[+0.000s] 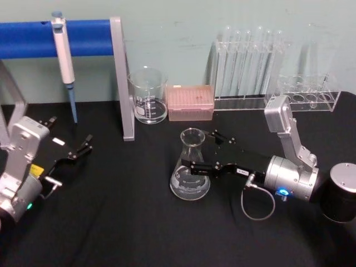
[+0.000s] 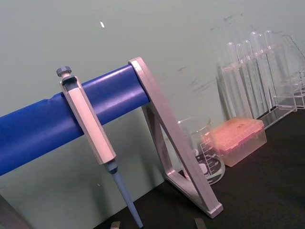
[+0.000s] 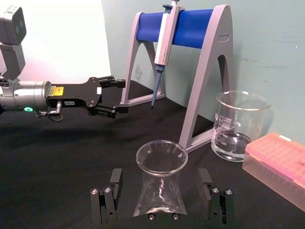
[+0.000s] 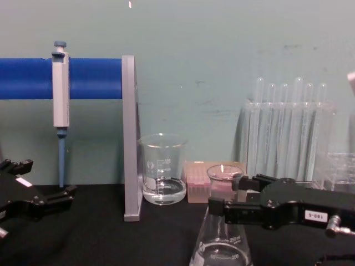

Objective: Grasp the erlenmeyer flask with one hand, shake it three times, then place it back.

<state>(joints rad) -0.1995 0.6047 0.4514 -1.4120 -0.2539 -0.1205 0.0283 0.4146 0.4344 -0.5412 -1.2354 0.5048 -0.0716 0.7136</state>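
The erlenmeyer flask (image 1: 191,169) is clear glass and stands upright on the black table (image 1: 122,222), just right of centre. My right gripper (image 1: 199,151) reaches in from the right and is open, one finger on each side of the flask's neck. In the right wrist view the fingers (image 3: 114,180) stand apart from the glass (image 3: 160,191), with a gap on both sides. The chest view shows the same gripper (image 4: 227,194) level with the neck of the flask (image 4: 222,246). My left gripper (image 1: 78,149) rests open and holds nothing at the table's left.
A glass beaker (image 1: 148,97) holding some clear liquid, a pink tip box (image 1: 190,103) and a rack of test tubes (image 1: 250,67) line the back. A pipette (image 1: 64,61) hangs on the blue-barred stand (image 1: 123,78) at the back left. The black cylinder (image 1: 342,192) far right is part of my right arm.
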